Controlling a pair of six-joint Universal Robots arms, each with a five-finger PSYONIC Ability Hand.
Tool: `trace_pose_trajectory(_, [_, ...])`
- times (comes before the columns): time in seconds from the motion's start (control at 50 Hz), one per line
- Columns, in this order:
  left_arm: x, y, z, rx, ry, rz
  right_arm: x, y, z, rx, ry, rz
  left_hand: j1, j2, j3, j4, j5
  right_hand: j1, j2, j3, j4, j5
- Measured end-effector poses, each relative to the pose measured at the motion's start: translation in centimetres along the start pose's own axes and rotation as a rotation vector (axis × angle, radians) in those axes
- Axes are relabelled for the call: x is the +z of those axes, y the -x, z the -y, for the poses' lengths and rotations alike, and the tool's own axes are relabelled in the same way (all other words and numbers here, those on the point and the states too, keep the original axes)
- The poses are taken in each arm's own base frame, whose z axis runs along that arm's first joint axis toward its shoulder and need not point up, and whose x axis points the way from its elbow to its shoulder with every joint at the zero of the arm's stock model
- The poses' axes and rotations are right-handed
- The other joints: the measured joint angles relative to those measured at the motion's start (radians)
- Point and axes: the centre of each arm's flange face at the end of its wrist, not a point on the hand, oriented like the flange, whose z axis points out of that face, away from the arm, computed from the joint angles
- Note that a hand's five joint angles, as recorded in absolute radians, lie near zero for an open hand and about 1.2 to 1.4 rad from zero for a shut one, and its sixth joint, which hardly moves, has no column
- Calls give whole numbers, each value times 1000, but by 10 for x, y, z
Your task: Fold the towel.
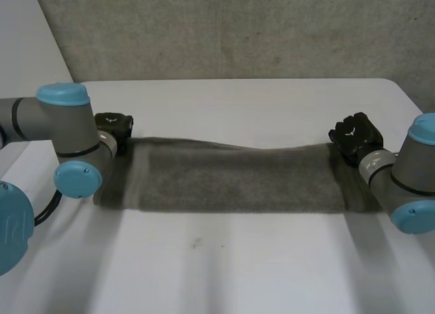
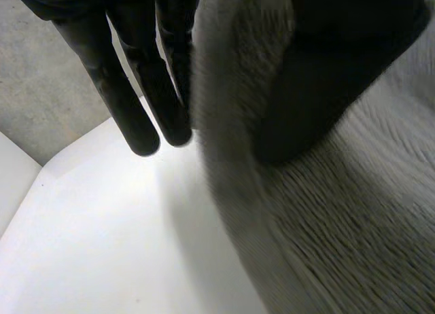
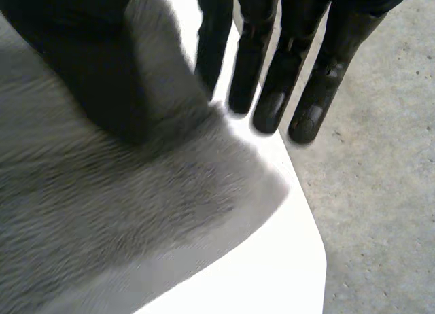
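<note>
Now, mid-fold, left hand (image 1: pixel 112 127) and right hand (image 1: pixel 353 136) pinch the towel (image 1: pixel 238 181) by its ends, thumb against fingers (image 2: pixel 129 110); next, likely, bring those ends together.

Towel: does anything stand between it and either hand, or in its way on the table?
Nothing visible does. The left hand pinches one end of the towel, the right hand the other, and no other thing lies on the table near it.

towel (image 1: pixel 238 181) across table (image 1: pixel 238 266), wall (image 1: pixel 238 28) behind
</note>
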Motion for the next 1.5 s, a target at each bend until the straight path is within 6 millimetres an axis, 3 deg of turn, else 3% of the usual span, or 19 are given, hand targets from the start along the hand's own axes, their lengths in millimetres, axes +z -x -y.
trace_pose_trajectory(0.02, [0, 0, -1, 0, 0, 0, 2, 1, 0, -2, 1, -3, -165, -206, -206, -201, -199, -175, -215, -195, -196, -194])
trace_pose_trajectory(0.04, [0, 0, -1, 0, 0, 0, 2, 1, 0, -2, 1, -3, -165, -206, -206, -201, -199, -175, -215, -195, -196, -194])
trace_pose_trajectory(0.06, [0, 0, -1, 1, 1, 0, 3, 1, 0, -4, 6, -5, -184, -228, -227, -224, -222, -405, -499, -500, -503, -506])
trace_pose_trajectory(0.12, [-2, -1, 1, 1, -2, -1, 2, -3, 1, -5, 29, -14, -619, -620, -621, -637, -640, -450, -574, -591, -572, -584])
trace_pose_trajectory(0.26, [-13, -4, 21, 2, -48, -8, -12, -32, 23, 20, 45, -55, -657, -698, -699, -715, -708, -450, -574, -591, -572, -586])
trace_pose_trajectory(0.3, [-23, -2, 37, -5, -81, -5, -20, -49, 37, 53, 31, -80, -671, -707, -707, -722, -711, -450, -574, -591, -572, -586])
trace_pose_trajectory(0.34, [-23, -2, 37, -5, -81, -5, -20, -49, 37, 53, 31, -80, -671, -707, -707, -722, -711, -450, -574, -591, -572, -586])
trace_pose_trajectory(0.4, [-43, 3, 60, -18, -120, -2, -39, -76, 59, 167, -9, -124, -672, -715, -717, -730, -715, -450, -574, -591, -572, -586])
trace_pose_trajectory(0.56, [-89, 9, 72, -95, -124, -21, -72, -93, 74, 414, -9, -71, -681, -722, -723, -738, -720, -450, -574, -591, -572, -587])
trace_pose_trajectory(0.66, [-117, 10, 65, -218, -93, -41, -87, -84, 53, 524, 99, 55, -681, -722, -723, -738, -720, -450, -574, -591, -572, -590])
trace_pose_trajectory(0.78, [-132, 13, 54, -325, -67, -45, -97, -67, 26, 579, 191, 157, -682, -722, -723, -738, -720, -450, -574, -591, -572, -590])
trace_pose_trajectory(1.02, [-134, 21, 38, -372, -61, -15, -97, -41, -24, 472, 239, 164, -682, -723, -723, -738, -720, -450, -574, -590, -572, -591])
trace_pose_trajectory(1.04, [-133, 21, 35, -371, -62, -12, -95, -35, -33, 442, 241, 159, -682, -723, -723, -739, -720, -351, -435, -429, -435, -461])
trace_pose_trajectory(1.14, [-132, 20, 32, -369, -67, -18, -91, -26, -46, 409, 245, 154, -682, -723, -723, -739, -720, -292, -374, -367, -370, -404])
trace_pose_trajectory(1.18, [-131, 19, 31, -367, -71, -29, -88, -23, -54, 396, 249, 150, -682, -723, -723, -739, -720, -157, -208, -212, -215, -258])
trace_pose_trajectory(1.24, [-131, 18, 31, -367, -72, -35, -86, -22, -58, 390, 252, 144, -682, -723, -723, -739, -720, -95, -132, -134, -151, -197])
trace_pose_trajectory(1.28, [-130, 17, 30, -366, -71, -42, -82, -23, -64, 381, 251, 129, -682, -724, -727, -739, -720, 226, 283, 273, 274, 216])
trace_pose_trajectory(1.4, [-130, 15, 28, -365, -64, -47, -74, -36, -75, 339, 245, 43, -682, -725, -727, -741, -720, 273, 372, 375, 383, 315])
trace_pose_trajectory(1.5, [-131, 14, 27, -364, -60, -49, -66, -63, -89, 220, 288, -118, -682, -725, -727, -741, -720, 273, 372, 375, 384, 318])
